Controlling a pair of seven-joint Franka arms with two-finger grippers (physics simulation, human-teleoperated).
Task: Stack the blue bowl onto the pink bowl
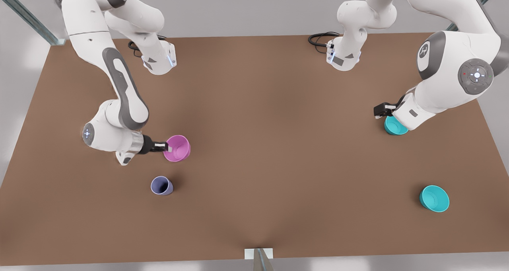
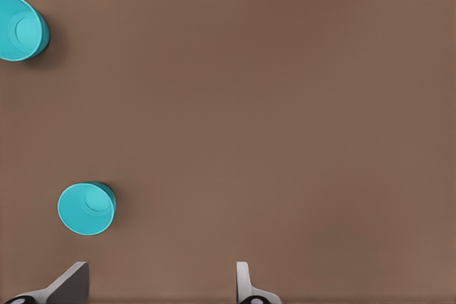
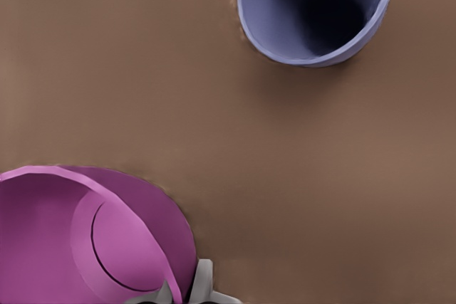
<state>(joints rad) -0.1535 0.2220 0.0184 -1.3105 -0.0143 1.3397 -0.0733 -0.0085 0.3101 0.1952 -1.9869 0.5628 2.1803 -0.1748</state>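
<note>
The pink bowl [image 1: 177, 148] [image 3: 85, 240] is held just above the brown table at the front view's left. My right gripper [image 1: 166, 146] [image 3: 184, 291] is shut on its rim, one finger inside the wall and one outside. The blue bowl [image 1: 395, 126] [image 2: 86, 208] stands at the front view's right, partly covered by the left arm's wrist. My left gripper [image 1: 381, 111] [image 2: 160, 270] hovers open beside it, with nothing between its fingers and bare table beneath them.
A slightly wider teal bowl [image 1: 434, 198] [image 2: 21, 27] stands near the front right of the table. A lavender-blue cup [image 1: 162, 185] [image 3: 315, 11] stands just in front of the pink bowl. Both arm bases occupy the far edge.
</note>
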